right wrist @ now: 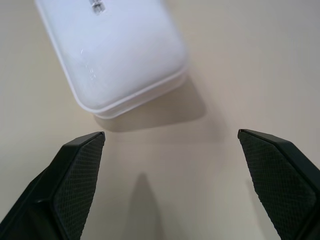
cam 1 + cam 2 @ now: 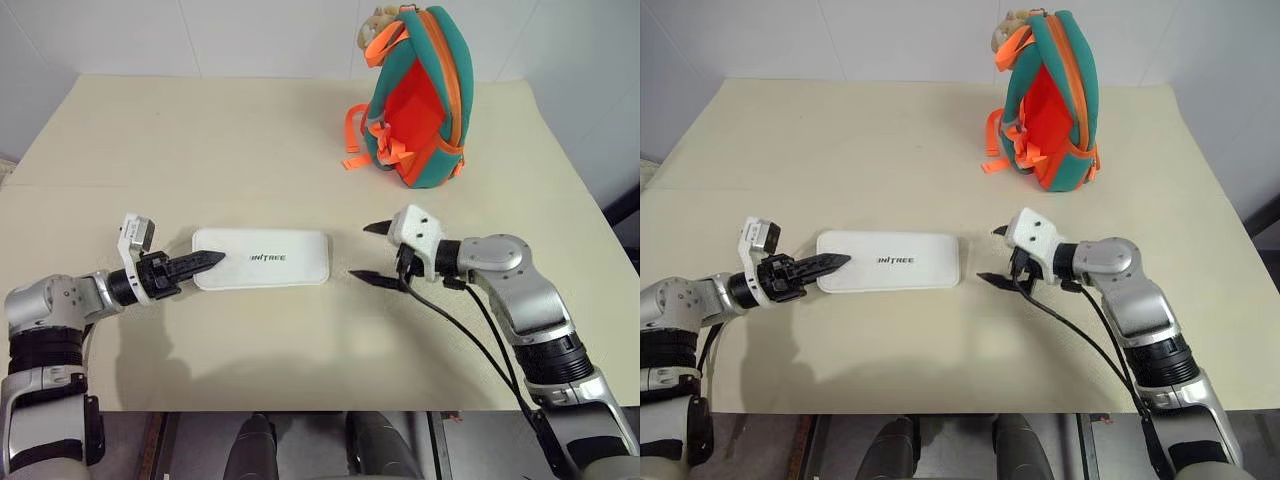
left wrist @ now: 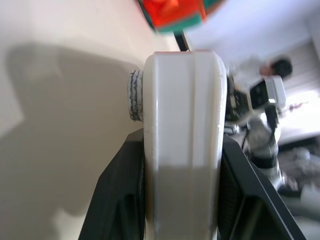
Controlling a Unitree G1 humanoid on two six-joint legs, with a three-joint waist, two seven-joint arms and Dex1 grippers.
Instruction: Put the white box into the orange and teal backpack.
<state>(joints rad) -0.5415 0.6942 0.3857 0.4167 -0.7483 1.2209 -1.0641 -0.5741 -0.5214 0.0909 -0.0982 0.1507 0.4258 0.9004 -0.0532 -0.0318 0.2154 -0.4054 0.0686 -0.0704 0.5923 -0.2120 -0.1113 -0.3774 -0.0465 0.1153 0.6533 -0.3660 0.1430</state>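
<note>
The left hand (image 2: pixel 205 262) clamps one short end of the white box (image 2: pixel 262 258), which appears barely raised off the surface (image 2: pixel 200 150). The right hand (image 2: pixel 372 251) gapes wide just beside the other end (not touching). The orange and teal backpack (image 2: pixel 420 95) stands well apart, so carrying and insertion remain.

Bright, even overhead light fell on the cream desk (image 2: pixel 300 130). Soft grey shadows lay beneath both arms toward the near edge, and the white box (image 1: pixel 115 55) threw a faint shadow in the right wrist view. In the left wrist view the background was smeared and blurred, with washed-out glare at one side.
</note>
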